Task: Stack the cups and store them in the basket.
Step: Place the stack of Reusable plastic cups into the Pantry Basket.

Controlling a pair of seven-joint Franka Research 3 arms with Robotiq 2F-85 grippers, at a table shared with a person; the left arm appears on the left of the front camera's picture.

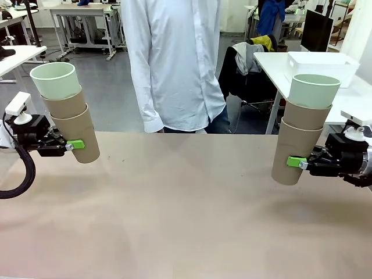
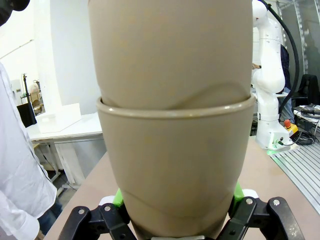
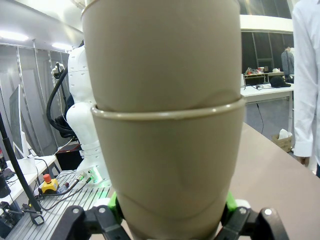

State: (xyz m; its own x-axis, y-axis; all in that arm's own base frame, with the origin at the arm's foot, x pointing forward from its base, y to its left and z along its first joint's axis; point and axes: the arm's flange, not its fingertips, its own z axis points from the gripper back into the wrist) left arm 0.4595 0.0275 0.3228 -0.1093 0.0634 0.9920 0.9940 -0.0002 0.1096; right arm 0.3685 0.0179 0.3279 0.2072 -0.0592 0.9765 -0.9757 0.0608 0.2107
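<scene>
The left gripper (image 1: 74, 145) is clamped low on the bottom tan cup of the left stack (image 1: 65, 110), two tan cups with a mint one on top, held tilted above the table (image 1: 186, 203); the right gripper (image 1: 296, 162) grips the right stack (image 1: 305, 131) the same way. The cups look light, stiff and matte, but they are only nested, so tipping could slide them apart. The basket (image 1: 322, 61) sits on a white side table beyond the right stack, and a person (image 1: 174, 64) stands mid far edge, near any crossing path

Front wide — wrists tight on cups (image 2: 172, 165)
</scene>
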